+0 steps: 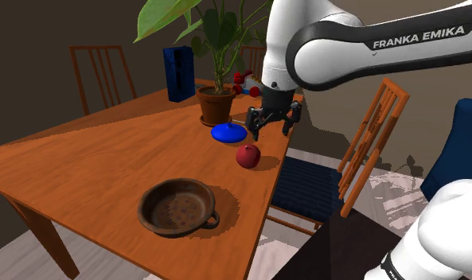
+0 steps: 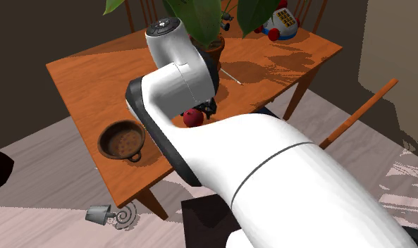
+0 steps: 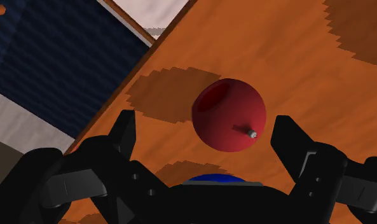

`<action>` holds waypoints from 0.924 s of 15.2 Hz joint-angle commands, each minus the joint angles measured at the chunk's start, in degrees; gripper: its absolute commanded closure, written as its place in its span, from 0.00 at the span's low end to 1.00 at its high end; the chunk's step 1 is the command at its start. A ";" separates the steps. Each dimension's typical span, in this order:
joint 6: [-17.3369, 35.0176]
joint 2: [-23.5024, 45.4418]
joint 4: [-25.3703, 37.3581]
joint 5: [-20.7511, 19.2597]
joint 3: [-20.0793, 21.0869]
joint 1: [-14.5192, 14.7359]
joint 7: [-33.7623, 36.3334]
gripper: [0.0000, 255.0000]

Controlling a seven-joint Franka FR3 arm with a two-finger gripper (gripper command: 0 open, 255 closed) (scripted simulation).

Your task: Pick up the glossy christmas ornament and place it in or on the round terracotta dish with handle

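Observation:
A glossy dark red ball ornament (image 1: 248,156) with a small silver cap lies on the wooden table (image 1: 99,159) near its edge. In the wrist view the ornament (image 3: 229,114) sits just beyond my open gripper (image 3: 206,137), between the lines of the two fingers and untouched. My gripper (image 1: 274,123) hangs a short way above the ornament and slightly behind it. The round brown dish with a small handle (image 1: 178,208) rests nearer the front of the table and holds nothing. The second exterior view has the dish (image 2: 121,140) left of the ornament (image 2: 192,118), which the arm partly covers.
A blue lid-like disc (image 1: 228,133) lies just behind the ornament. A potted plant (image 1: 216,103) and a blue box (image 1: 178,73) stand farther back. A wooden chair with a dark blue seat (image 1: 314,187) stands beside the table edge. Toys (image 2: 281,25) sit at the far corner.

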 commanded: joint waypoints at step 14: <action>9.25 12.86 4.69 -10.70 9.49 -5.74 18.75 0.00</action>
